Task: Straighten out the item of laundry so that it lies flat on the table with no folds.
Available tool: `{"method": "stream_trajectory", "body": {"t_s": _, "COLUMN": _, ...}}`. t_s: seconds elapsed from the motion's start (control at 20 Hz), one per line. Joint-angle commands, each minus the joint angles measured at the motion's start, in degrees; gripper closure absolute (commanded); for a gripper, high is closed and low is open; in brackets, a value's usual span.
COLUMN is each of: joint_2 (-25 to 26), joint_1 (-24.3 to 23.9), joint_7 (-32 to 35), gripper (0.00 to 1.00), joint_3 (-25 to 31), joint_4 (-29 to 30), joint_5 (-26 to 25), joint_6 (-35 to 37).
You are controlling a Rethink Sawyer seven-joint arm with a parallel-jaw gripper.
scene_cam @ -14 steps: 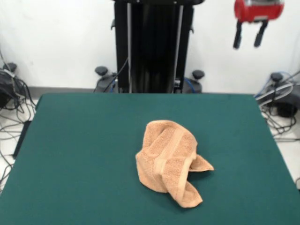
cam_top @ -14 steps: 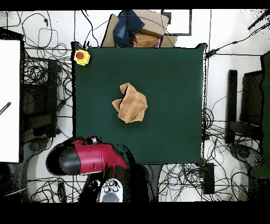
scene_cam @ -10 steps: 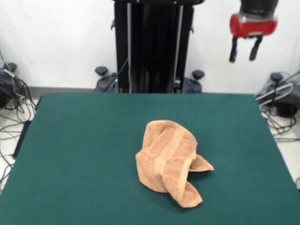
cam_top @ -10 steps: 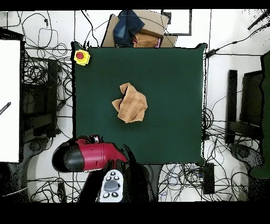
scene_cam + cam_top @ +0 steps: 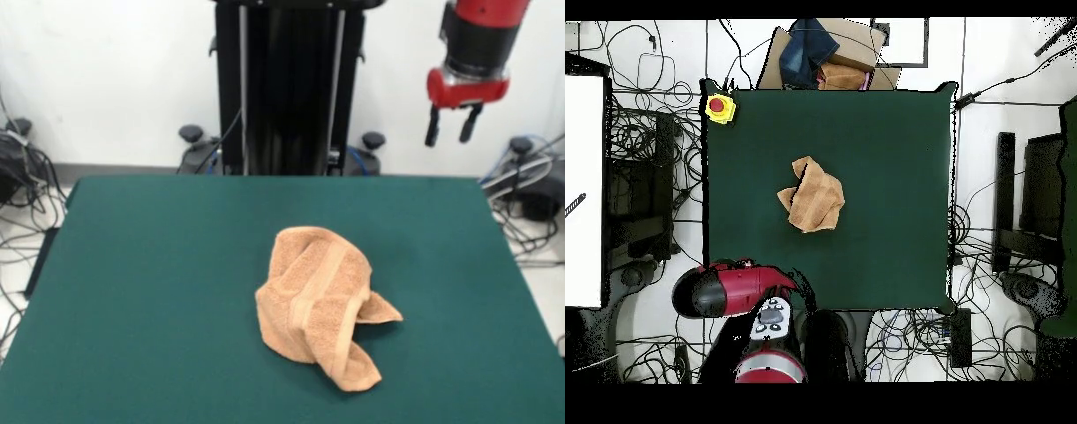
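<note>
Green table (image 5: pixel 159 283) carries the towel (image 5: pixel 320 302) near its middle, crumpled and folded over itself, so nothing looks straightened yet. High above the far edge hangs the gripper (image 5: pixel 449 126), fingers apart, empty.

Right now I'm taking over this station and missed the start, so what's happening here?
Nothing is being handled yet. The peach-orange towel lies crumpled in a heap near the middle of the green table, folded over itself with a corner poking out. The robot's gripper hangs high above the table's far edge, well clear of the towel, its fingers apart and empty. A yellow box with a red button sits at one table corner.
</note>
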Motion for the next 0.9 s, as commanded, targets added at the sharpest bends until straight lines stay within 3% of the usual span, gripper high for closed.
{"method": "stream_trajectory", "body": {"t_s": 0.05, "joint_2": 5.4, "joint_1": -1.56, "joint_7": 8.77, "gripper": 0.0, "joint_3": 1.0, "joint_4": -4.94, "joint_5": -1.36, "joint_6": -5.98}}
{"method": "stream_trajectory", "body": {"t_s": 0.55, "joint_2": 10.49, "joint_1": -6.63, "joint_7": 7.0, "gripper": 0.0, "joint_3": 1.46, "joint_4": -8.19, "joint_5": -4.04, "joint_6": -11.7}}
{"method": "stream_trajectory", "body": {"t_s": 0.9, "joint_2": 10.61, "joint_1": -3.48, "joint_7": 7.06, "gripper": 0.0, "joint_3": 1.29, "joint_4": -11.67, "joint_5": -1.8, "joint_6": -6.46}}
